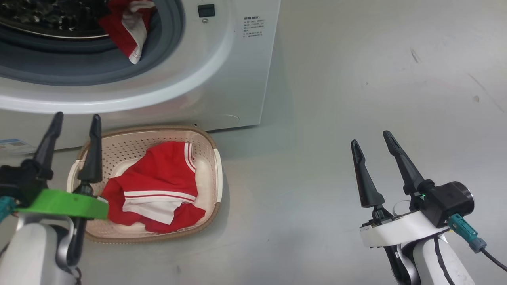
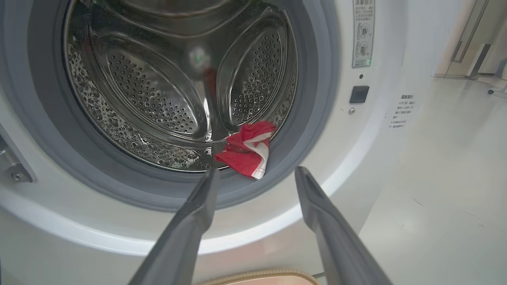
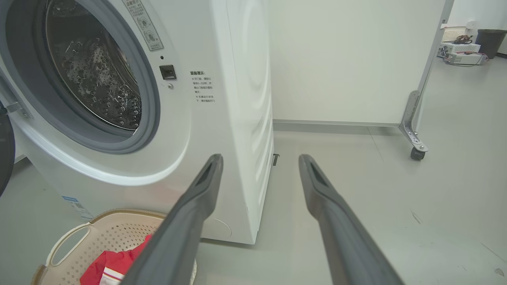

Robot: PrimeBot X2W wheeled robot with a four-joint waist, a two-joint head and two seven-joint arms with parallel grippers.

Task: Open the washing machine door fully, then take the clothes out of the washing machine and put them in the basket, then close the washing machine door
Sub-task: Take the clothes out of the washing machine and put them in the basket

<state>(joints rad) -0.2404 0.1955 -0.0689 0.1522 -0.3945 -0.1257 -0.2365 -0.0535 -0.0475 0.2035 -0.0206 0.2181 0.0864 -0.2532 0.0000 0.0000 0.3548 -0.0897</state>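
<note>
Just beyond the tips of our left pincer [image 2: 257,171], a red garment [image 2: 247,148] with white trim lies crumpled on the lower lip of the steel drum [image 2: 158,99]. It is partly draped onto the grey rubber seal [image 2: 309,130]. From the wrist it sits between the two fingertips and a little above them, apart from both. That pincer is spread wide and grips nothing.

Beneath it, on the floor against the front of the washing machine [image 1: 222,71], stands the basket [image 1: 217,170]. A second red garment [image 1: 158,178] with white stripes lies heaped inside, just right of our left fingers in the head view. We cannot tell how high the pincer stands above the basket's rim.

Well off to the right, over the bare grey floor [image 1: 356,79], our right pincer [image 1: 370,137] is also spread and empty. Its fingers point past the machine's right front corner, and both garments lie to its left, well apart from it. At the left edge of its wrist view we see a sliver of the washing machine door [image 3: 4,154], black-rimmed and standing clear of the opening. Further right of that pincer stands a white partition panel [image 3: 348,59] with a caster at its foot, and beyond it a dark bin [image 3: 490,39].
</note>
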